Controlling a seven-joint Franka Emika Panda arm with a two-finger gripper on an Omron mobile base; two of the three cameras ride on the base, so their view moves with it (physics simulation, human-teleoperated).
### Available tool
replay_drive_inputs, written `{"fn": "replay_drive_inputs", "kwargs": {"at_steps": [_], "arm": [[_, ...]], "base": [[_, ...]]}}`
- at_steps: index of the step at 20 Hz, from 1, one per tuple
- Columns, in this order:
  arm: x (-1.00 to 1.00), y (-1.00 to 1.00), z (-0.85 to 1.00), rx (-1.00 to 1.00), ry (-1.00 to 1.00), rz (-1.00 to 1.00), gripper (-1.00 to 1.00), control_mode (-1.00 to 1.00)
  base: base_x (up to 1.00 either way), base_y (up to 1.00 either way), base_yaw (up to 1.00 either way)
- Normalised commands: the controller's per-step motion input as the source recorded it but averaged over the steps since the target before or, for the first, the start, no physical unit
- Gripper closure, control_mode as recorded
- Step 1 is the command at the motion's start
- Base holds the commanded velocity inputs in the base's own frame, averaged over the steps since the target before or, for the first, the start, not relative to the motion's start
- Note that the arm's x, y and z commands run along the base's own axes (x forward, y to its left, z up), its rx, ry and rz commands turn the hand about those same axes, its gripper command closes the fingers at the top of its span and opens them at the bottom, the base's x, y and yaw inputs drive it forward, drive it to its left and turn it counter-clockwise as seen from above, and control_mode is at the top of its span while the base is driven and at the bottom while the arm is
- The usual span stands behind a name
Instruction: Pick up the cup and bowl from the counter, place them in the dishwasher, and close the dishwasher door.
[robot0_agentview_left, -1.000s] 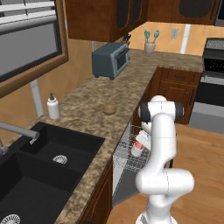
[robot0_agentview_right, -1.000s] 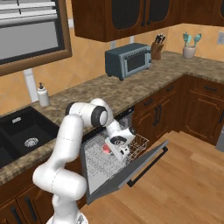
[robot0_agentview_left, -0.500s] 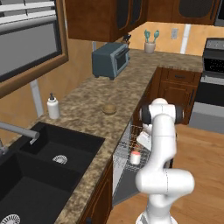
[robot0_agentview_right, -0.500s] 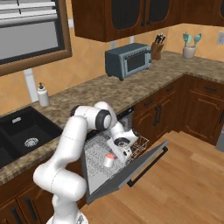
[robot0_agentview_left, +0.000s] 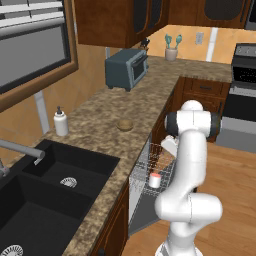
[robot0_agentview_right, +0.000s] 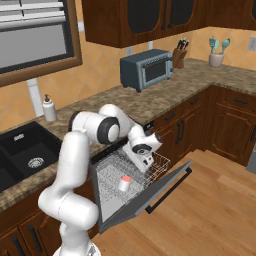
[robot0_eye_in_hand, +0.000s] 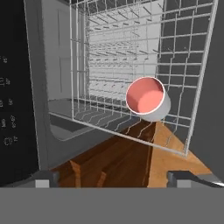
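Cup (robot0_agentview_right: 125, 183) stands upright in the dishwasher's wire rack (robot0_agentview_right: 120, 167), red inside facing up, free of the gripper (robot0_agentview_right: 146, 161), which hangs just above and to the right of it with jaws spread wide and holding nothing; in the hand view the two tips sit far apart at the bottom with the cup (robot0_eye_in_hand: 147, 99) clear between and beyond them. Rack is pulled out over the dropped door (robot0_agentview_right: 150, 192), which is why the cup can go in from above; the grid should keep it from tipping. Bowl (robot0_agentview_left: 125, 125) not yet moved: it sits on the worktop (robot0_agentview_left: 105, 130) near the front edge, just left of the dishwasher opening, well apart from the soap bottle (robot0_agentview_left: 61, 122) by the sink (robot0_agentview_left: 45, 185). Judged: cup step done, bowl next, door last. Worktop is speckled brown granite over dark wood cabinets, L-shaped; toaster oven (robot0_agentview_right: 146, 70) further along, knife block (robot0_agentview_right: 179, 55) and utensil pot (robot0_agentview_right: 216, 56) at the far corner. Wood plank floor, window over the sink.
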Motion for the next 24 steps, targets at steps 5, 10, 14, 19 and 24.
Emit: {"fn": "replay_drive_inputs", "kwargs": {"at_steps": [5, 10, 14, 19, 24], "arm": [[0.00, 0.25, 1.00, 0.00, -0.22, 0.10, -1.00, -1.00], [0.16, 0.51, 1.00, 0.00, -0.08, 0.01, -1.00, -1.00], [0.48, 0.73, 1.00, 0.00, 0.02, 0.00, -1.00, -1.00], [0.78, 0.75, 0.35, 0.00, 0.31, 0.00, -1.00, -1.00], [0.96, 0.15, -0.22, 0.00, 0.21, 0.00, -1.00, -1.00]], "base": [[0.00, 0.00, 0.00], [0.00, 0.00, 0.00], [0.00, 0.00, 0.00], [0.00, 0.00, 0.00], [0.00, 0.00, 0.00]]}}
